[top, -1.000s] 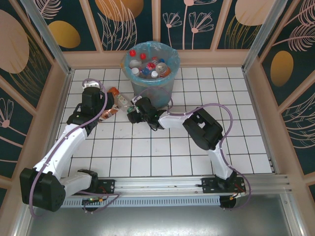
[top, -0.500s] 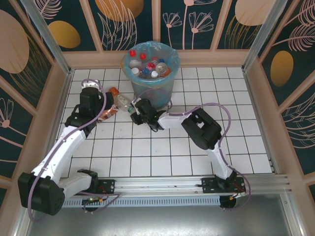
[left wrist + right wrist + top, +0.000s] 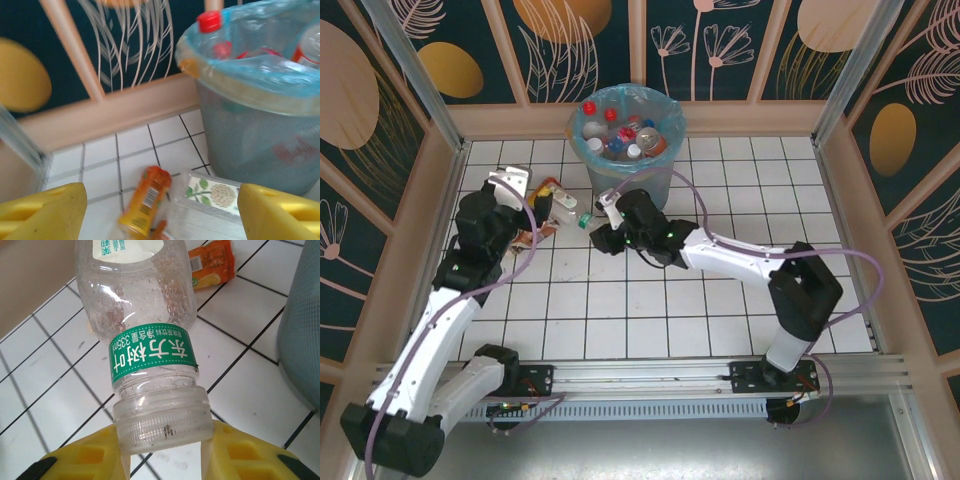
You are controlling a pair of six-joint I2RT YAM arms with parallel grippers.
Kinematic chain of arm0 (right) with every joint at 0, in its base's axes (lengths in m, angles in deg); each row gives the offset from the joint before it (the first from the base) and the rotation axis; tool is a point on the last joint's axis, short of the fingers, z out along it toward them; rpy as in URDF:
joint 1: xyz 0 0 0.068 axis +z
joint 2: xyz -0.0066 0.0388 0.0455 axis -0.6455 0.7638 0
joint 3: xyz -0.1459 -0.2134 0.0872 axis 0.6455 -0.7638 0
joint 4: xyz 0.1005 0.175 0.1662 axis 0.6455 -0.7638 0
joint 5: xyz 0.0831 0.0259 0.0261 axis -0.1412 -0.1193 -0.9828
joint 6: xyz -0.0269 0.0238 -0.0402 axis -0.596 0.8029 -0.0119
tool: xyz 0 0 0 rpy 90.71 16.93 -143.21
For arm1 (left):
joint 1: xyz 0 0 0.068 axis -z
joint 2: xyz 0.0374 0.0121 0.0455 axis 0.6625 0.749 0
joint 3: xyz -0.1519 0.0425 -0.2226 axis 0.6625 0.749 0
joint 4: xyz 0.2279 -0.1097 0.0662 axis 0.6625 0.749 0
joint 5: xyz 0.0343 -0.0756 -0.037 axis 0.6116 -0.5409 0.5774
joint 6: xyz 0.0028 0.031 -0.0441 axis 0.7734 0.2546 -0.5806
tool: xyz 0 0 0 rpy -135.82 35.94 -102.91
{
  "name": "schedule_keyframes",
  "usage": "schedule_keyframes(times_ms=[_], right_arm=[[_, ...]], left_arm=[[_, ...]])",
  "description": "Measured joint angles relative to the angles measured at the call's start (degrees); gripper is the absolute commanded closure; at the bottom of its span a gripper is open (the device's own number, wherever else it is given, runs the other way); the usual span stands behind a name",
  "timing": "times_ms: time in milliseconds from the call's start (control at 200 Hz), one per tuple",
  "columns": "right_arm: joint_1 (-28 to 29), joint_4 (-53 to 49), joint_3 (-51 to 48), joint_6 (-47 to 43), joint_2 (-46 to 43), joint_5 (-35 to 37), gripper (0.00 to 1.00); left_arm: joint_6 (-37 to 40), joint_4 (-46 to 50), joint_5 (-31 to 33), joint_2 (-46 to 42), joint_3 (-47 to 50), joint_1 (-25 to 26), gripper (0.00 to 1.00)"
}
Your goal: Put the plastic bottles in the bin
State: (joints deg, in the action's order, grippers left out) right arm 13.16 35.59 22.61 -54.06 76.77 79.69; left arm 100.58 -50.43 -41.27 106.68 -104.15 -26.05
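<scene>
Just before the bin (image 3: 620,178), the right gripper (image 3: 163,442) is clamped on the neck of the clear bottle (image 3: 145,315) and should probably lift it clear above the rim before releasing, while left of the bin the left gripper (image 3: 161,206) gapes wide and empty over an orange bottle (image 3: 146,200).

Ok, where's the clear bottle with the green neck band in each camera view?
Top external: clear bottle is held up off the tiles just left of the bin.
Left wrist: bottom centre, floral label up, ahead of the open left fingers.
Right wrist: centre, neck clamped by the right fingers.
Shared landmark: the bin, to the bottle's right in every view.
</scene>
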Motion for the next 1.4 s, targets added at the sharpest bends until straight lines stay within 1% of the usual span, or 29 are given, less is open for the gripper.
schedule_keyframes(times_ms=[70, 135, 200, 245, 345, 425, 490, 591, 761, 891, 1026, 1061, 1156, 1226, 1261, 1326, 1401], right_arm=[[0.0, -2.9, -0.3, 0.7, -2.2, -1.6, 0.83], [0.0, -5.9, -0.3, 1.0, -4.2, -2.9, 0.84], [0.0, -9.1, 0.0, 1.1, -6.1, -3.9, 0.85], [0.0, -12.4, 1.1, 1.1, -7.1, -4.2, 0.85], [-0.2, -18.4, 5.1, 0.9, -8.2, -4.5, 0.85], [-0.7, -23.1, 9.0, 0.7, -9.5, -5.1, 0.86], [-2.0, -26.3, 12.7, 0.7, -10.5, -5.1, 0.86], [-5.4, -29.9, 19.0, 0.6, -11.4, -4.8, 0.86], [-12.7, -36.0, 30.7, 0.2, -9.5, -0.6, 0.85], [-17.1, -41.8, 42.2, -0.6, -1.8, 2.6, 0.84], [-19.3, -49.3, 56.2, -1.2, 10.5, 6.7, 0.79], [-19.5, -51.1, 59.6, -1.4, 13.6, 7.6, 0.76], [-19.6, -55.8, 69.4, -2.1, 21.7, 10.1, 0.62], [-19.6, -58.0, 74.4, -2.5, 25.6, 11.8, 0.44], [-19.7, -58.4, 75.3, -2.8, 26.5, 12.5, 0.38], [-19.7, -58.9, 75.4, -3.1, 26.7, 13.8, 0.34], [-19.7, -58.5, 75.1, -3.4, 26.6, 15.2, 0.33]], left_arm=[[5.9, 0.0, -2.4, -2.5, 0.3, 0.3, 0.20], [12.4, 0.2, -5.8, -4.2, 0.3, 0.6, 0.19], [18.9, 0.9, -9.8, -5.8, 0.7, 1.4, 0.10], [23.6, 1.3, -12.9, -7.6, 1.8, 2.0, 0.07], [31.2, 2.3, -18.7, -11.8, 4.8, 2.8, 0.08], [33.9, 1.7, -21.4, -13.7, 6.0, 2.9, 0.10], [34.0, -0.8, -22.8, -15.0, 7.0, 2.9, 0.10], [32.4, -7.6, -24.1, -17.4, 10.8, 2.9, 0.10], [29.4, -15.2, -24.9, -18.6, 16.5, 2.9, 0.12], [27.6, -17.9, -24.9, -17.5, 19.4, 2.9, 0.12], [26.6, -19.0, -24.9, -16.4, 20.8, 2.9, 0.13], [26.4, -19.1, -24.8, -16.3, 21.0, 2.9, 0.12], [25.8, -19.5, -24.8, -16.4, 21.4, 2.9, 0.12], [25.4, -19.7, -24.9, -16.5, 21.6, 2.9, 0.12], [25.3, -19.7, -24.9, -16.5, 21.7, 2.9, 0.12], [25.1, -19.8, -24.9, -16.6, 22.0, 2.9, 0.12], [24.9, -20.1, -24.9, -16.6, 22.3, 2.9, 0.12]])
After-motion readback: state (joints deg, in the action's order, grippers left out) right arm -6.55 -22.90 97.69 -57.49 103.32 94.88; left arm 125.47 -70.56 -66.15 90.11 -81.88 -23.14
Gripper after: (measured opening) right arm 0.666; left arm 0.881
